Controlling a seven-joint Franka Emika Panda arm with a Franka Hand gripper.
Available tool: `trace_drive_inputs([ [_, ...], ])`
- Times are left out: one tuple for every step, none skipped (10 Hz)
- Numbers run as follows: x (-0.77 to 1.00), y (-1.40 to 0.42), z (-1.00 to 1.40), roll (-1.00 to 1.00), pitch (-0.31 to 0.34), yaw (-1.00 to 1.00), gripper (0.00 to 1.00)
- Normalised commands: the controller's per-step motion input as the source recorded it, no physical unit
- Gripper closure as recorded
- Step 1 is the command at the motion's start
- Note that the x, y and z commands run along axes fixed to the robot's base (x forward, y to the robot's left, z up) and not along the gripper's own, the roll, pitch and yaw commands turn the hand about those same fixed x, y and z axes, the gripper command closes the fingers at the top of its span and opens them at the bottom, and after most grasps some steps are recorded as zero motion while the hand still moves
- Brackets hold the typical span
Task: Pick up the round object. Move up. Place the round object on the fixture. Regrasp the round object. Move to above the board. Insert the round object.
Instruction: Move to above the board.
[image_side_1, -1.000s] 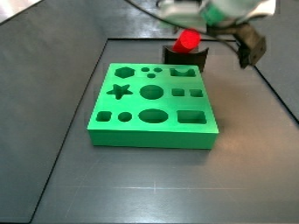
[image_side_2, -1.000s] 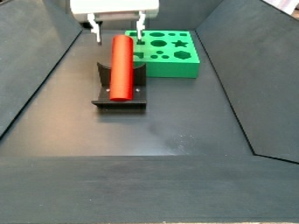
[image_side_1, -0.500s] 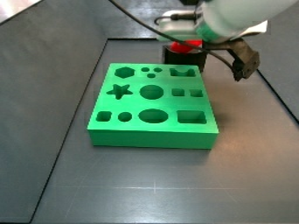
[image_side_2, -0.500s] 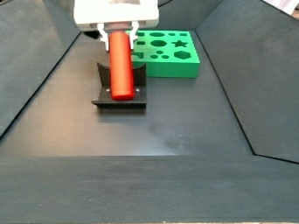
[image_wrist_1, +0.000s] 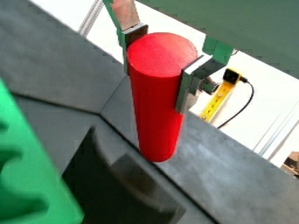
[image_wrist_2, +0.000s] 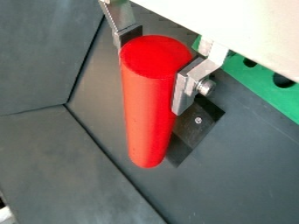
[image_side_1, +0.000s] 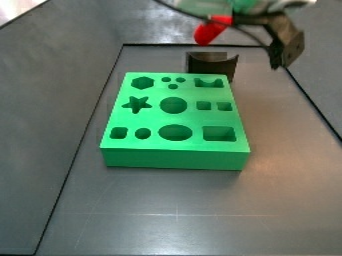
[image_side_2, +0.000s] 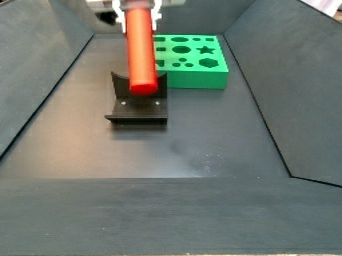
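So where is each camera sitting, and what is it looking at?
Wrist view: rides on the arm, looking down along the red peg held in the gripper; silver fingers show.
Wrist view: same perch, other side; peg, fixture underneath.
Side view: beside the table, facing the green board, fixture behind; gripper at the top edge.
Side view: low, looking along the floor past the fixture to the board.
All share the peg.

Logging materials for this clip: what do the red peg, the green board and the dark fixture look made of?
Red peg, shut in the pincer above the fixture: likely plastic, an even colour with a soft sheen. Green board: probably moulded or printed plastic, uniformly matte with crisp cut-outs. Fixture: dark and matte; plastic or coated metal, unclear. Pincer fingers: bare silver metal.
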Motion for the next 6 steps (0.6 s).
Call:
trace_drive_inputs([
  [-0.11, -0.04, 1.00, -0.06, 0.132, 0.09, 1.00],
  [-0.10, -0.04, 1.00, -0.05, 0.091, 0.11, 1.00],
  [-0.10, -0.03, 1.00, -0.05, 0.055, 0.12, 1.00],
  [-0.09, -0.03, 1.00, -0.05, 0.030, 0.11, 1.00],
  [-0.09, -0.03, 1.00, -0.05, 0.019, 0.10, 1.00],
  [-0.08, -0.03, 1.00, -0.04, -0.001, 0.08, 1.00],
])
